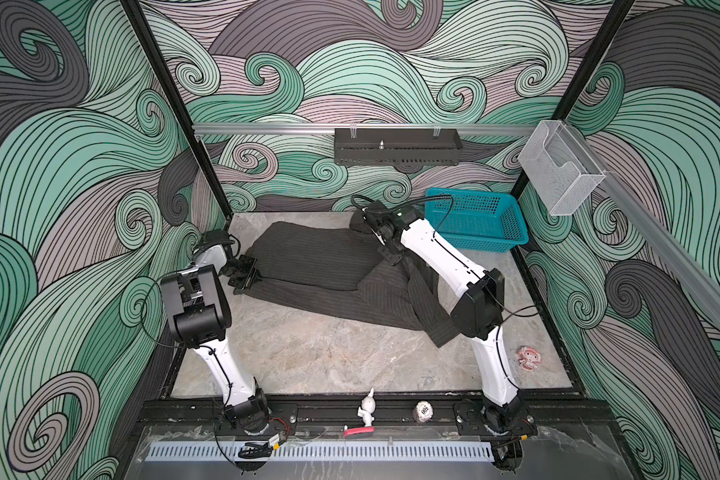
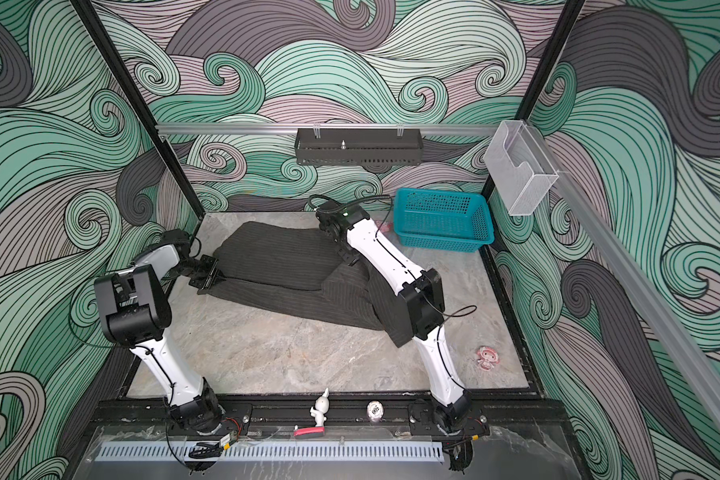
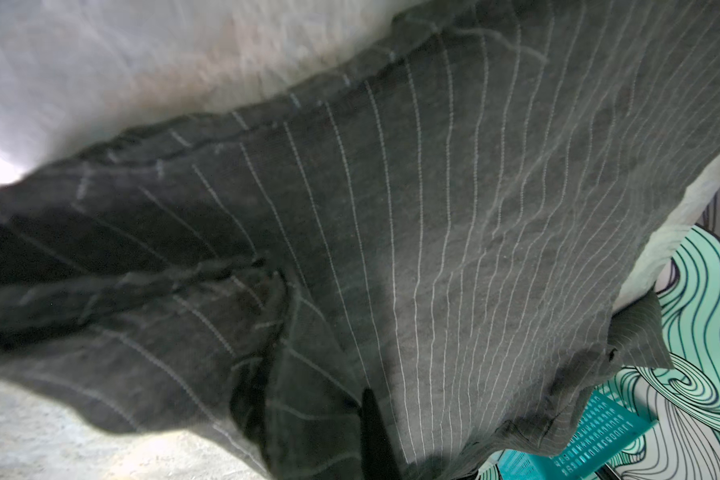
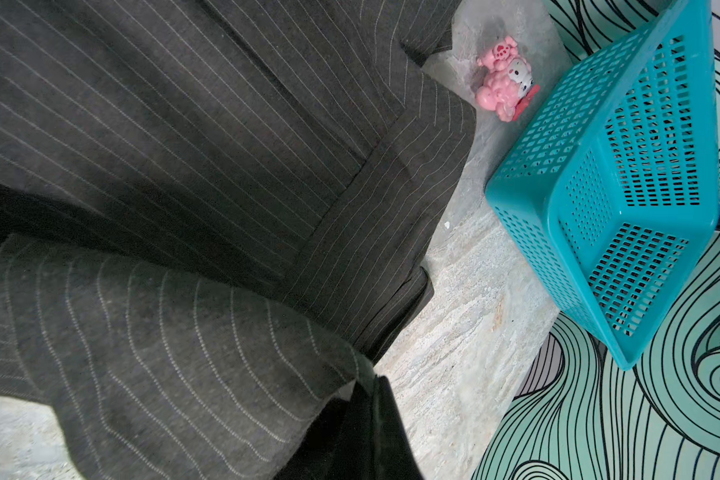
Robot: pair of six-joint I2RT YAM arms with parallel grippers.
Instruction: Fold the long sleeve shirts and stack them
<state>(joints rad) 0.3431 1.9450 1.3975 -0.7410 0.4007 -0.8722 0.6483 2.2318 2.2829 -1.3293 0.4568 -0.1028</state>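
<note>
The pinstriped shirt (image 1: 321, 262) lies half folded on the marble tabletop (image 1: 329, 357), stretching from one gripper's fingers to the other's. The left gripper (image 1: 253, 277) is pinched tight on the cloth edge at its fingertips. The right gripper (image 1: 393, 260) is closed on a fold, and the teal basket (image 1: 479, 220) sits just beyond its fingers. The fabric looks soft, light and limp, so it will likely sag and slide. It is best held at seams or corners, through 2 layers.

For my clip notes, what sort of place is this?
Probably a robot test cell: left arm and right arm bolted to a rail, printed walls in a metal frame, a shirt on the tabletop.
</note>
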